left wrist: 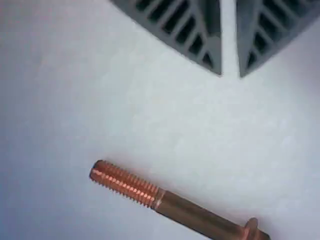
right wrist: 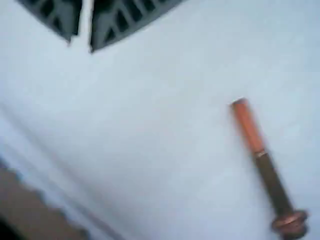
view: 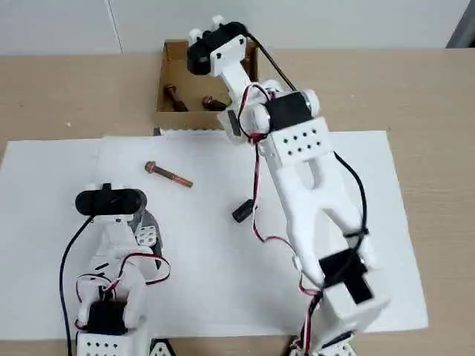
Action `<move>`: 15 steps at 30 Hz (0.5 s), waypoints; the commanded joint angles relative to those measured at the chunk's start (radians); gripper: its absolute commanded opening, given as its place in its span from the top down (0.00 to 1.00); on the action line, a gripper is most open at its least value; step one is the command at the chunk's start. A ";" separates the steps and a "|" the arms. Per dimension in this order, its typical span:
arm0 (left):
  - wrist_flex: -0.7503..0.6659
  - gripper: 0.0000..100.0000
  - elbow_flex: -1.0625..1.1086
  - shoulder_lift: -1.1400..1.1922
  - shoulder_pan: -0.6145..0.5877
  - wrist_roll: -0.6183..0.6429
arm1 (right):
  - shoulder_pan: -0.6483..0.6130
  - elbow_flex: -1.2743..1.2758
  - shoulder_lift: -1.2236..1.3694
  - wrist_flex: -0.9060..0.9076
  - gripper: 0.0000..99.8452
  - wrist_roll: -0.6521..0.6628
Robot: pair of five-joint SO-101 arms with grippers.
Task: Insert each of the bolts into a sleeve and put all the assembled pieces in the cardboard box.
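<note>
A copper bolt (view: pixel 169 174) lies loose on the white paper, its head toward the left. A black sleeve (view: pixel 243 211) lies alone to its right, near the paper's middle. The cardboard box (view: pixel 168 111) stands at the back and holds two brown bolt pieces (view: pixel 175 97) (view: pixel 214 104). My left gripper (left wrist: pixel 230 75) hovers just short of the bolt (left wrist: pixel 175 205), shut to a thin slit with nothing in it. The left arm (view: pixel 111 200) sits folded at the front left. My right gripper (right wrist: pixel 80 46) is also shut and empty, with the bolt (right wrist: pixel 262 160) farther off on the paper.
The right arm (view: pixel 304 170) stretches from the front right up over the box's right side. The white paper (view: pixel 67 170) covers most of the wooden table (view: pixel 59 89). Red and black cables hang beside the sleeve.
</note>
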 commanded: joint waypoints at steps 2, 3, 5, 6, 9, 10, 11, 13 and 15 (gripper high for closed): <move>-0.021 0.99 -0.002 -0.011 -0.006 0.000 | -0.021 -0.052 -0.137 0.168 1.00 -0.123; -0.021 0.99 -0.002 -0.011 -0.006 0.000 | -0.028 -0.052 -0.157 0.203 1.00 -0.149; -0.021 0.99 -0.002 -0.011 -0.006 0.000 | -0.038 -0.049 -0.193 0.255 1.00 -0.201; -0.021 0.99 -0.002 -0.011 -0.006 0.000 | -0.041 -0.046 -0.213 0.268 1.00 -0.226; -0.021 0.99 -0.002 -0.011 -0.006 0.000 | -0.041 -0.002 -0.277 0.271 1.00 -0.258; -0.021 0.99 -0.002 -0.011 -0.006 0.000 | -0.041 0.034 -0.305 0.271 1.00 -0.259; -0.021 0.99 -0.002 -0.011 -0.006 0.000 | -0.041 0.077 -0.335 0.271 1.00 -0.259; -0.021 0.99 -0.002 -0.011 -0.006 0.000 | -0.041 0.176 -0.414 0.269 1.00 -0.264; -0.021 0.99 -0.002 -0.011 -0.006 0.000 | -0.042 0.276 -0.499 0.266 1.00 -0.293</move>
